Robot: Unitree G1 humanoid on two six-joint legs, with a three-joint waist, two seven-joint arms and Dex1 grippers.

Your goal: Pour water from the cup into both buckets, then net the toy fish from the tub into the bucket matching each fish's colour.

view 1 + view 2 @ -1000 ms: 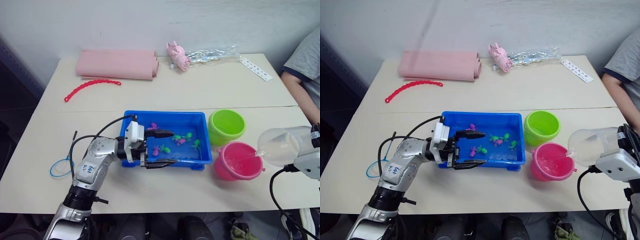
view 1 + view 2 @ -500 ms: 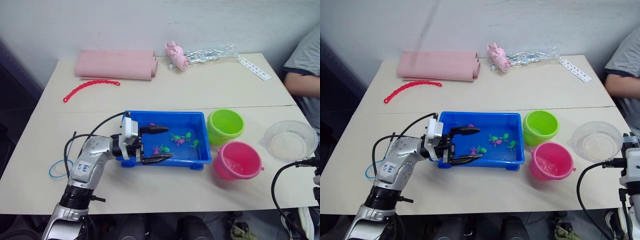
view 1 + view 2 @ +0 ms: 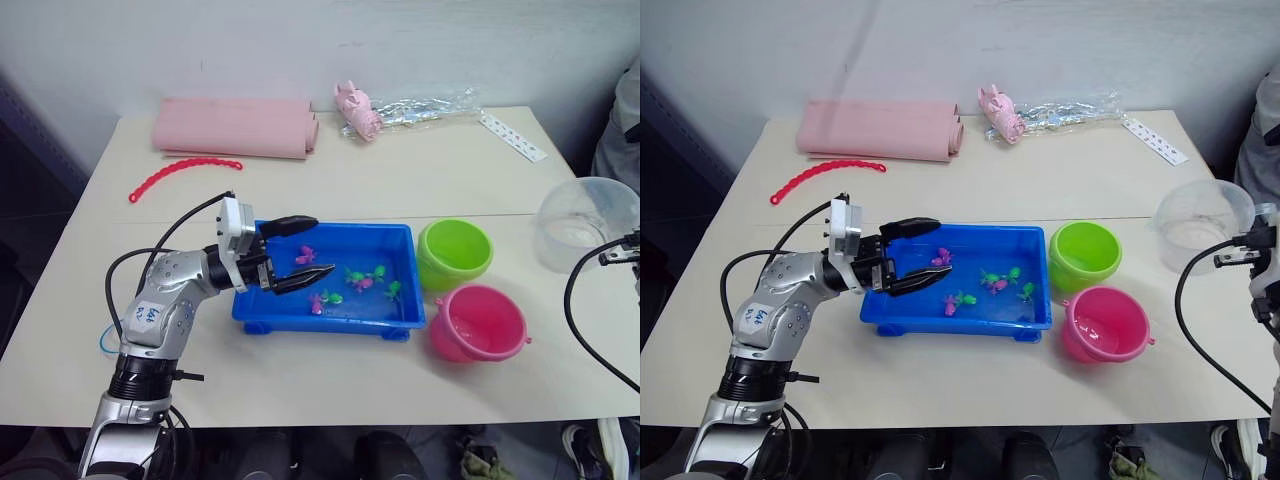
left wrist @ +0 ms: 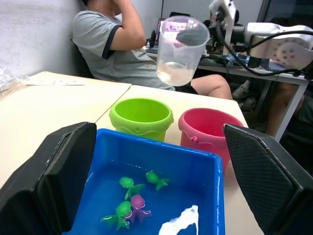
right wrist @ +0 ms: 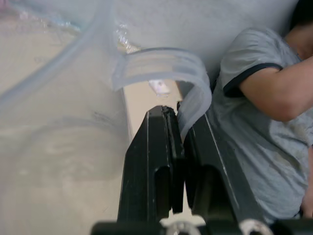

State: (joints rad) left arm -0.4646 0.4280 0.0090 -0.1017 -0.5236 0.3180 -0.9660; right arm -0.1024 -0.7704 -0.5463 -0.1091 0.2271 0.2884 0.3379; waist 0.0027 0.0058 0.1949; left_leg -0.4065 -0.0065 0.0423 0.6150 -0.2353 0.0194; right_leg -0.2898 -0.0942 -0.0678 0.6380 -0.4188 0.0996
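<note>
Beige surface [image 3: 330,380] against a white wall, w/ the blue tub [image 3: 330,315] sitting mid-surface. Tub has a few toy fish [image 3: 356,279] in it, some green, some magenta, spread out from left of centre to its right half. Green bucket [image 3: 454,253] is just beside the tub's right end, pink bucket [image 3: 478,322] right next to it on the near side, the two look like they're touching or nearly. Pink one has some water in it.

Left tool [image 3: 918,254] hangs over the tub's left end, fingers spread wide, nothing between them. In the left wrist view you can see both black fingers [image 4: 46,188] far apart w/ the fish and both buckets beyond.

Right tool [image 5: 182,147] is pinched tight on the handle of the clear cup [image 3: 585,222], held upright above the surface's right edge, off to the right of the green bucket and well apart from both. Bit of water left in the bottom.

Net [image 3: 104,338]: just a sliver of blue hoop peeking out behind the left arm, near the surface's left edge.

Other stuff at the back: rolled pink mat [image 3: 235,127], red bead chain [image 3: 183,176], a pink toy [image 3: 357,110] by a clear plastic bag [image 3: 425,106], white strip [image 3: 511,137]. Person in a grey tee [image 4: 115,46] sits past the right side.
</note>
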